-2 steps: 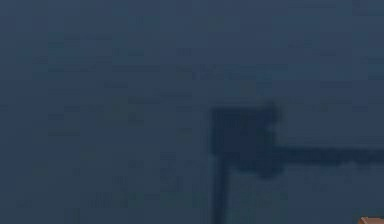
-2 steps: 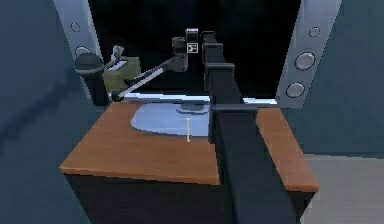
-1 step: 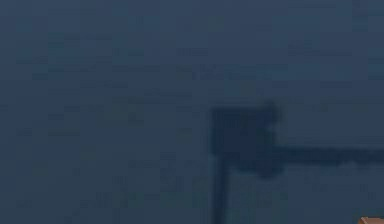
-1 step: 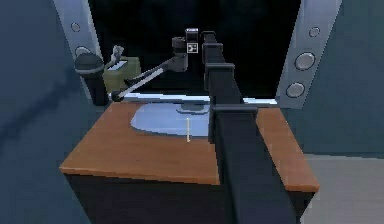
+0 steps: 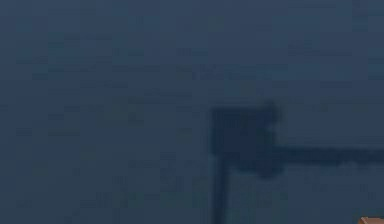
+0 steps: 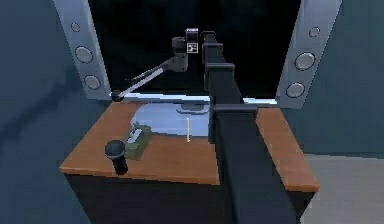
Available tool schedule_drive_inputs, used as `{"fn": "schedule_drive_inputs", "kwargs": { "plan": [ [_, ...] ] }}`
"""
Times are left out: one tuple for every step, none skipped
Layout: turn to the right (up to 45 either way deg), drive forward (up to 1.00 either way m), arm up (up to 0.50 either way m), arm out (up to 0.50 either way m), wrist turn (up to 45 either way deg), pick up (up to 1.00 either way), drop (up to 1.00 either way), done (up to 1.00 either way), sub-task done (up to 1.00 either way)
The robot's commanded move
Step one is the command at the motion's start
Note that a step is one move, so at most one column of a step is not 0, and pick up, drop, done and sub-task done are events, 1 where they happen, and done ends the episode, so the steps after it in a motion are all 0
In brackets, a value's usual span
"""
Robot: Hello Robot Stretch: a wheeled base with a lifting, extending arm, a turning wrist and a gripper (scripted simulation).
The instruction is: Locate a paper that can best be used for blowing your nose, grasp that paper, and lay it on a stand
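Gripper (image 6: 122, 90) sits at the far end of the arm (image 6: 240, 120), thin fingers (image 6: 140, 80) slanting down toward the foot of the left speaker (image 6: 85, 50). With the speaker and a dark screen (image 6: 150, 40) right behind the tips, whether it holds anything cannot be told. The arm stretches across the wooden table (image 6: 100, 160), probably so the fingers can work over the tabletop from above. Just below the fingers lies a pale grey flat unit (image 6: 175, 115). Nearer the table's front edge is a small olive box (image 6: 137, 142) with a pale top, judged the likeliest nose-blowing paper but too small to be sure. It rests on the wood beside a dark cylinder (image 6: 118, 155), well apart from the fingertips. A right speaker (image 6: 305, 60) flanks the screen. The arm side view carries the table, its objects and the arm. The forward view adds a blue wall (image 5: 100, 80) close ahead and a brown sliver (image 5: 372, 219) at its bottom right corner, likely the table's edge. So the robot is judged parked side-on to the table for a reach.
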Motion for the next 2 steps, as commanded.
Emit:
{"fn": "schedule_drive_inputs", "kwargs": {
  "plan": [
    [0.0,0.0,0.0,-0.1,0.0,0.0,0.0,0.0,0.0],
    [0.0,0.0,0.0,0.0,0.0,0.0,0.0,1.0,0.0]
  ]
}}
